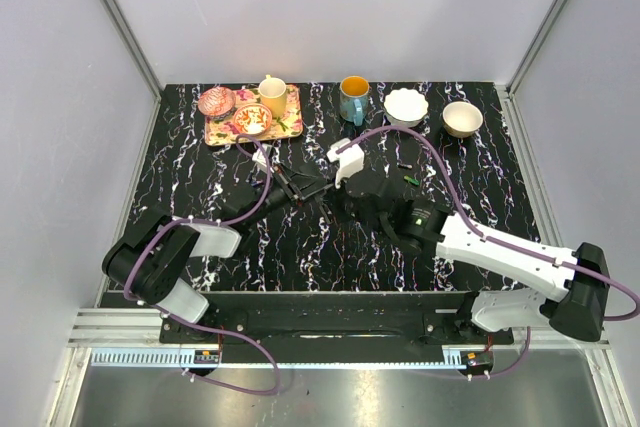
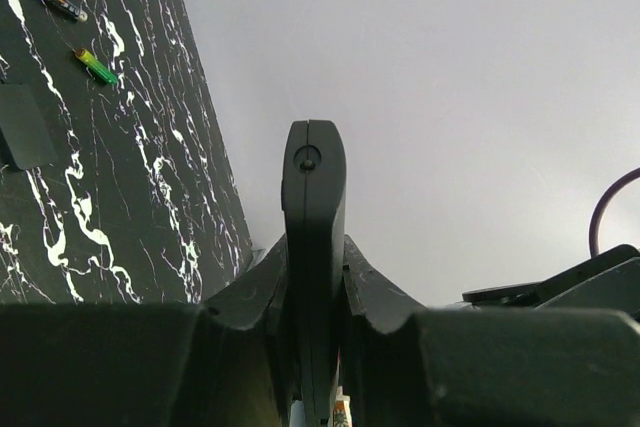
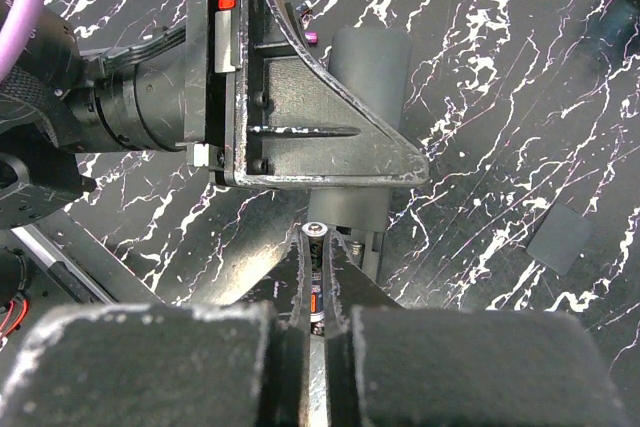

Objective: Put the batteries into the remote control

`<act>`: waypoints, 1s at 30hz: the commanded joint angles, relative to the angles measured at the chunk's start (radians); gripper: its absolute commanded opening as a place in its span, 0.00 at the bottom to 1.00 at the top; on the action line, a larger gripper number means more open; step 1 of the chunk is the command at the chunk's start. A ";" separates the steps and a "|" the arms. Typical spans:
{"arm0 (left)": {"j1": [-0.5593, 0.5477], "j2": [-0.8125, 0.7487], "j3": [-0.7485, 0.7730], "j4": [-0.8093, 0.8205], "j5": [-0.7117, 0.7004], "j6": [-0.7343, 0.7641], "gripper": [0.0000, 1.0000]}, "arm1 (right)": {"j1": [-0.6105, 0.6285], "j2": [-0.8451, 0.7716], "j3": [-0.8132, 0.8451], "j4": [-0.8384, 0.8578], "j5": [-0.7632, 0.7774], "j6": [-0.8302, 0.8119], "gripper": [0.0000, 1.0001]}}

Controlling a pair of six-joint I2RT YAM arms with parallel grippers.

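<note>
My left gripper (image 2: 315, 269) is shut on the black remote control (image 2: 313, 197) and holds it edge-on above the table; the gripper also shows in the top view (image 1: 297, 186). My right gripper (image 3: 318, 247) is shut on a battery (image 3: 317, 299), its tip close below the remote (image 3: 367, 67) and the left gripper's finger (image 3: 300, 107). Two loose batteries lie on the table, a dark one (image 2: 62, 4) and a green one (image 2: 96, 66); the green one also shows in the top view (image 1: 411, 179). A flat black battery cover (image 3: 561, 237) lies on the table.
At the back stand a patterned tray (image 1: 290, 127) with cups, a blue mug (image 1: 352, 99) and two white bowls (image 1: 406, 107) (image 1: 462, 119). Both arms meet at the middle of the black marbled table (image 1: 480, 187). Grey walls enclose it.
</note>
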 commanded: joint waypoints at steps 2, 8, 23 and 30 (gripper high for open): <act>-0.012 -0.001 0.048 0.294 -0.013 -0.018 0.00 | 0.017 0.025 -0.013 0.072 0.038 -0.007 0.00; -0.017 -0.015 0.045 0.292 -0.018 -0.016 0.00 | 0.018 0.038 -0.024 0.086 0.058 -0.004 0.00; -0.018 -0.028 0.046 0.291 -0.032 -0.004 0.00 | 0.018 0.030 -0.052 0.064 0.064 0.026 0.00; -0.018 -0.033 0.055 0.280 -0.039 0.018 0.00 | 0.021 0.031 -0.038 0.012 0.047 0.062 0.00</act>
